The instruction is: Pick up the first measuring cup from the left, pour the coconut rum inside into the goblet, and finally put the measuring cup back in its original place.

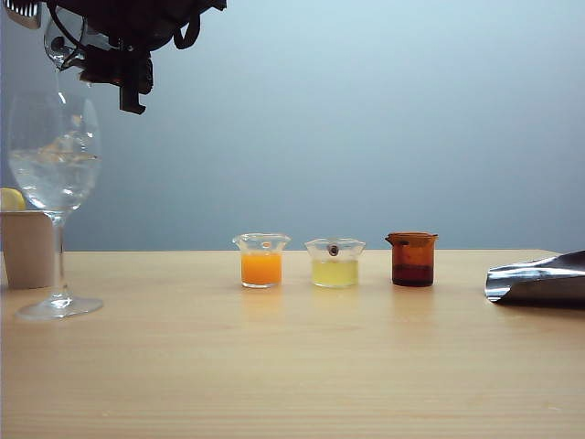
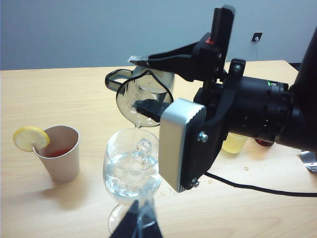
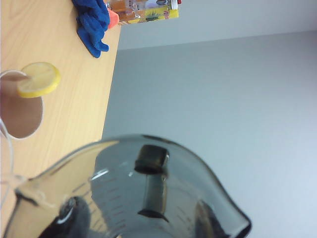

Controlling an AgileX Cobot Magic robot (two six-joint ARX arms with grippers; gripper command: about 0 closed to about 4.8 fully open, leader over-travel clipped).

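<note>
Wooden tabletop (image 1: 302,357), grey wall. Upper left of exterior view: right gripper (image 2: 163,84) grasping first measuring cup (image 2: 143,96), tilted over goblet (image 1: 55,183). Left gripper (image 2: 141,225): closed, empty.

right claw (image 1: 128,78) above goblet (image 1: 55,174) | three cups mid-table | left claw closed

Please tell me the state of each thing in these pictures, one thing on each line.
first measuring cup: tipped over the goblet, gripped by the right gripper.
goblet: upright, holding clear liquid and ice.
paper cup: upright, lemon slice on rim.
orange cup: upright, part full.
yellow cup: upright, part full.
amber cup: upright.
left gripper: closed, empty.
</note>
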